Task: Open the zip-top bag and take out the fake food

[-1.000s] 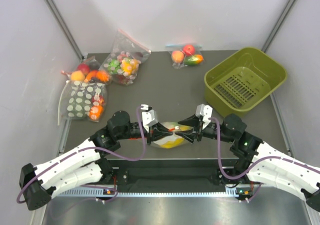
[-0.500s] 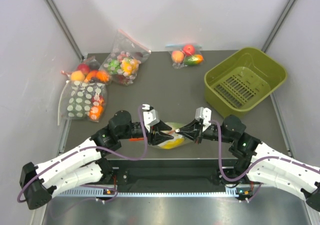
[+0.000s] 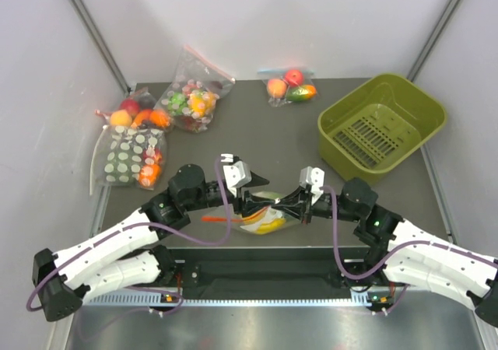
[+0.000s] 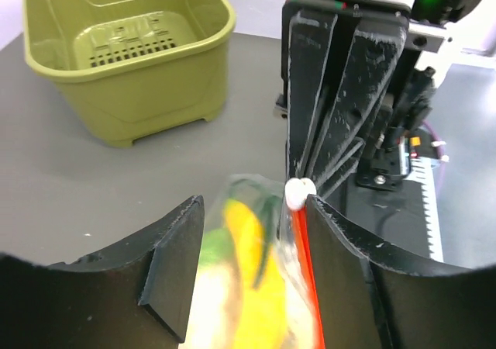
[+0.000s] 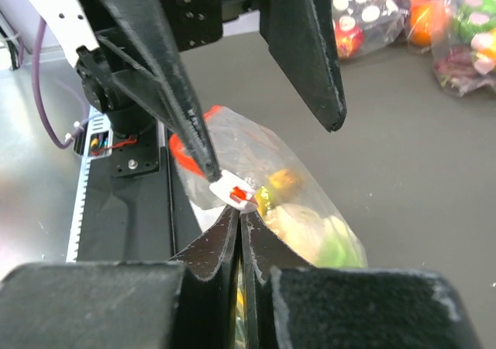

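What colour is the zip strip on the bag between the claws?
Red-orange. The zip strip shows best in the left wrist view.

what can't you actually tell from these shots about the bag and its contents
- Top external: how far the zip-top bag is unzipped; the left hand and right hand cover its mouth.
- Left wrist: the fake food is a yellow-green blur, cut off by the bottom edge.
- Right wrist: whether the shut right hand pinches the slider or the film; the hand itself hides the contact.
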{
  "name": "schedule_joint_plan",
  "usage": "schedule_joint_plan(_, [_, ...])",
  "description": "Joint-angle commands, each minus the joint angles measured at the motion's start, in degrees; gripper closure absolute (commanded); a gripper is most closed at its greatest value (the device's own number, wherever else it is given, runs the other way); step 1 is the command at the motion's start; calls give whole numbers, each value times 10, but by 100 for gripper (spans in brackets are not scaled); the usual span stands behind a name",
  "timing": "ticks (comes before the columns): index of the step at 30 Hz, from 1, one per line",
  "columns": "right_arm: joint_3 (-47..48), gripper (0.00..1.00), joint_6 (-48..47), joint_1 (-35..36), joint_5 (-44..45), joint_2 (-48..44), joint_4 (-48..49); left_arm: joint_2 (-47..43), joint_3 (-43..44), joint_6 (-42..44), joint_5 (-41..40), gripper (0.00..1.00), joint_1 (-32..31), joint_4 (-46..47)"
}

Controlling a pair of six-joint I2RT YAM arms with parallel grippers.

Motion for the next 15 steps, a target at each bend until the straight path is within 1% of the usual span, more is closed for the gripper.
schedule_joint_plan(1, [34,100,-1,-5,8,14,-3,3,30,41,-38,41,-16,9])
schedule_joint_plan(5, [42,100,8,-4,14,27,-8,7,44,68,-54,42,-39,-30])
schedule_joint_plan(9, [56,100,14,-5,30,34,-18,11,50,72,-64,42,-53,-53])
schedule_joint_plan(15, [62,100,18,-5,33,36,-24,18,48,74,-88,42,-66,-53])
